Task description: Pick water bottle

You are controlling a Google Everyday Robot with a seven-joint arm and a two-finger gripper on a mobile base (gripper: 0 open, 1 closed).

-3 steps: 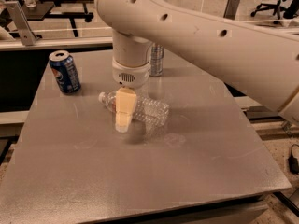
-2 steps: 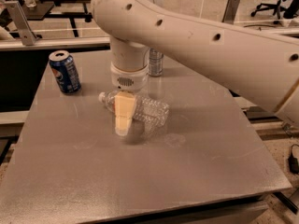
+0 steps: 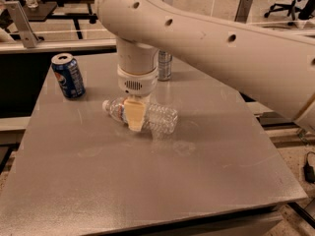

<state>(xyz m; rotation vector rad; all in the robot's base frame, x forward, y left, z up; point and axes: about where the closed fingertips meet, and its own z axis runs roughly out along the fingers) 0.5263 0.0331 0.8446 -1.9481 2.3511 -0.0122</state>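
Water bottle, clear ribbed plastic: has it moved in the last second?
No: the water bottle lies where it did, right of the blue Pepsi can, gripper at its middle.

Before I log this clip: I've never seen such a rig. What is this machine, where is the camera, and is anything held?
The big white shape is a robot arm; one camera, mounting unknown, looks down on the grey table. Its gripper is down at a clear water bottle lying on its side; whether it grips it, I cannot tell. A blue Pepsi can stands far left, a silver can behind the arm.
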